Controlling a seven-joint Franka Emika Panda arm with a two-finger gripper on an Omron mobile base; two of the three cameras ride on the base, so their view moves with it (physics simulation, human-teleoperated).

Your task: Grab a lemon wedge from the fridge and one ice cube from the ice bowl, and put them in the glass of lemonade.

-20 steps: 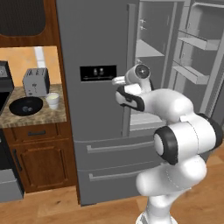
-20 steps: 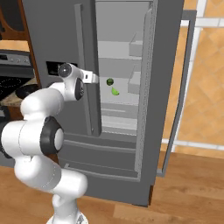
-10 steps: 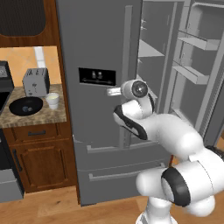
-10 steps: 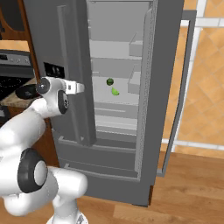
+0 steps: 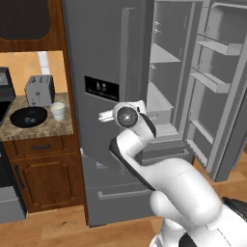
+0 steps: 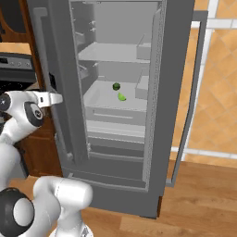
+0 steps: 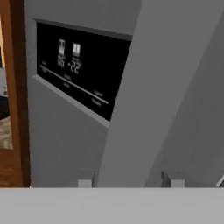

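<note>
We read "-22" on the tall grey fridge's [image 5: 111, 72] black dispenser panel [image 7: 78, 65], upper left of the hand view. Our pincer [image 7: 127, 183] straddles its long handle [image 7: 144, 96], fingers apart. The small yellow-green lemon wedge [image 6: 121, 96] lies on a shelf mid-frame in the right base view.

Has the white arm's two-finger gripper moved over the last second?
Yes. The gripper has swung left, away from the open compartment, across the tall grey fridge door; it now sits below the black dispenser panel.

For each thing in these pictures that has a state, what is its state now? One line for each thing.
Fridge: right door open, left door partly open.
Lemon wedge: on a fridge shelf, beside a dark green fruit.
Ice bowl: on the counter, upright.
Glass: upright, beside the bowl.
Gripper: in front of the left door, holding nothing; open or shut unclear.
</note>
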